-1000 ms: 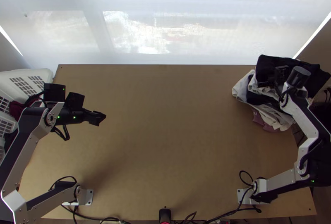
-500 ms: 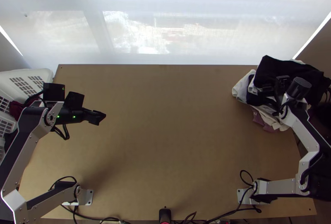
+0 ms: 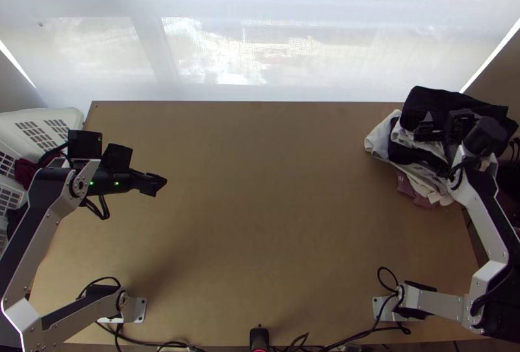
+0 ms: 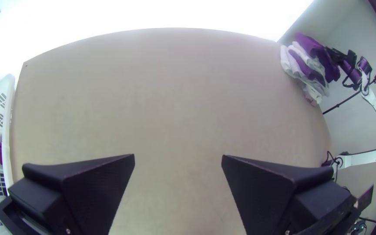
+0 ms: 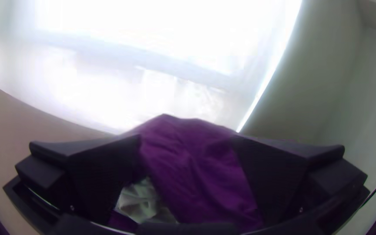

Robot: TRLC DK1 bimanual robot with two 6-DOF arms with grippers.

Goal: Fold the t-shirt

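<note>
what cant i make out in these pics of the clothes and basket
- Dark cloth: top view, partly behind the right arm
- Its sides: right wrist view, behind the right gripper
- Lower layers of the pile: top view, under other cloth
- Basket's outer side: top view, cut off by the left edge

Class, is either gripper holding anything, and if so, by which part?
Nothing is held: the left gripper is open, and the right gripper is open at dark, crumpled cloth.

High top camera looks steeply down, sharing the surface (image 3: 260,222) with left wrist camera; right wrist camera faces window (image 5: 153,82), near clothes (image 5: 192,169).
</note>
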